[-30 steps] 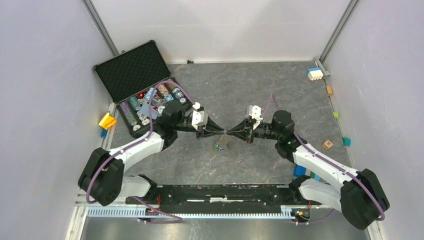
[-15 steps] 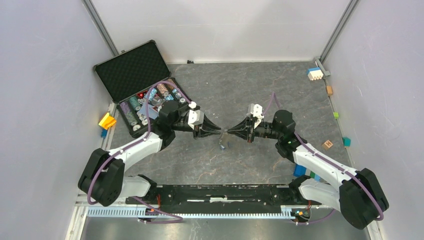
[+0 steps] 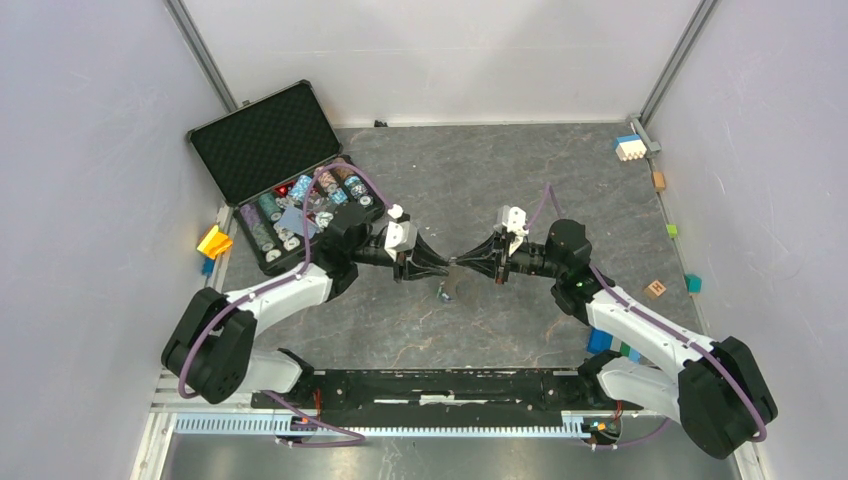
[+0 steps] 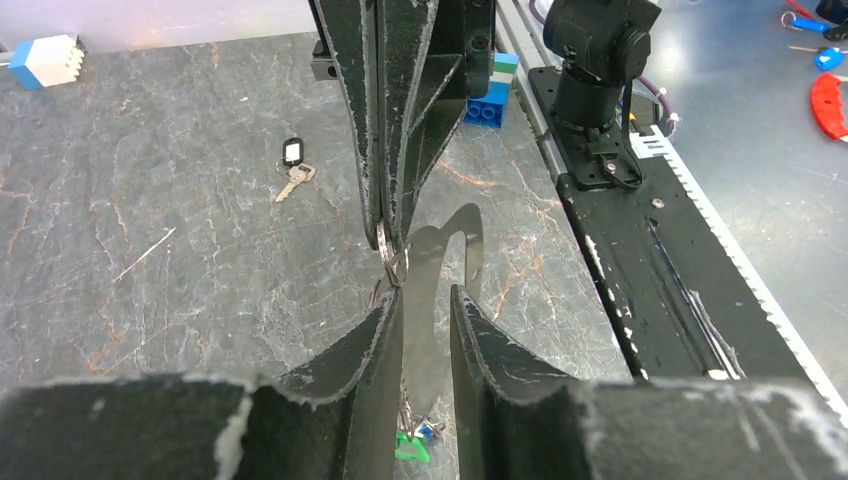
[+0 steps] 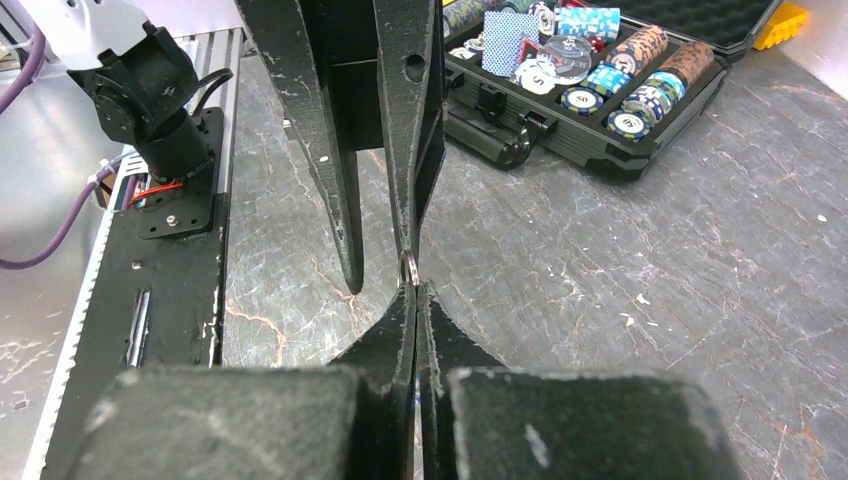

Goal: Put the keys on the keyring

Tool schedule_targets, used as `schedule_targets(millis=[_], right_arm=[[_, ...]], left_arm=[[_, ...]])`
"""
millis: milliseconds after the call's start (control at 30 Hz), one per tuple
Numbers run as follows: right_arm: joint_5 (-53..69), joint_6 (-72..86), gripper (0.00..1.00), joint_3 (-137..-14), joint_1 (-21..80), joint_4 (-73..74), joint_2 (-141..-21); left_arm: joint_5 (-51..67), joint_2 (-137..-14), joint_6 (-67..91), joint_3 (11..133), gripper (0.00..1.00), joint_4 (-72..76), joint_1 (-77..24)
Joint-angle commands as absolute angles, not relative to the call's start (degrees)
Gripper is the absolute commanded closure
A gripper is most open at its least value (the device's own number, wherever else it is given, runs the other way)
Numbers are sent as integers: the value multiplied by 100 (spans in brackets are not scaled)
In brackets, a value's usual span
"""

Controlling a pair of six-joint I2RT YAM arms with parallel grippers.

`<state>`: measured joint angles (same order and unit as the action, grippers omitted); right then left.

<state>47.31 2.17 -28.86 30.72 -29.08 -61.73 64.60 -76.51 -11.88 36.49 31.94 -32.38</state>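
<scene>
My right gripper (image 5: 415, 288) is shut on the small metal ring of the keyring (image 5: 408, 268), held above the table. The same keyring (image 4: 393, 255) shows in the left wrist view, pinched by the right fingers (image 4: 385, 150). Two of the keys, with a green tag (image 4: 409, 446) and a blue tag (image 4: 428, 432), dangle below it on a short chain. My left gripper (image 4: 425, 295) faces it tip to tip, open, with its left finger beside the ring. In the top view both the left gripper (image 3: 440, 266) and the right gripper (image 3: 464, 265) meet mid-table. A key with a black tag (image 4: 292, 152) lies alone on the table.
An open black case of poker chips (image 3: 300, 205) stands behind the left arm. Toy blocks lie along the right edge (image 3: 629, 148) and near the right base (image 3: 600, 340). A yellow block (image 3: 214, 241) sits left of the case.
The left gripper's jaws have widened. It drew back a little, then came in again toward the right gripper's tips. The right gripper has stayed shut on the ring.
</scene>
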Motion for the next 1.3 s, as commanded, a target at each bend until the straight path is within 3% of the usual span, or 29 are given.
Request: schedule_targets(millis=[0, 733, 933, 1100, 1267], right_arm=[[4663, 247, 100, -2954, 3059, -3142, -6136], [4754, 88, 100, -2911, 3054, -3050, -6076], [4731, 46, 100, -2922, 3057, -2968, -6036], [4720, 53, 100, -2936, 3057, -2927, -6036], [4729, 51, 100, -2944, 3059, -2909, -6021]], left_arm=[[6364, -7736, -765, 3910, 69, 3669, -3287], [6179, -8061, -53, 4031, 71, 4245, -3340], [6187, -8046, -125, 4004, 75, 4140, -3337], [6304, -8021, -382, 4033, 85, 3812, -3331], [6324, -7991, -602, 4063, 84, 3557, -3332]])
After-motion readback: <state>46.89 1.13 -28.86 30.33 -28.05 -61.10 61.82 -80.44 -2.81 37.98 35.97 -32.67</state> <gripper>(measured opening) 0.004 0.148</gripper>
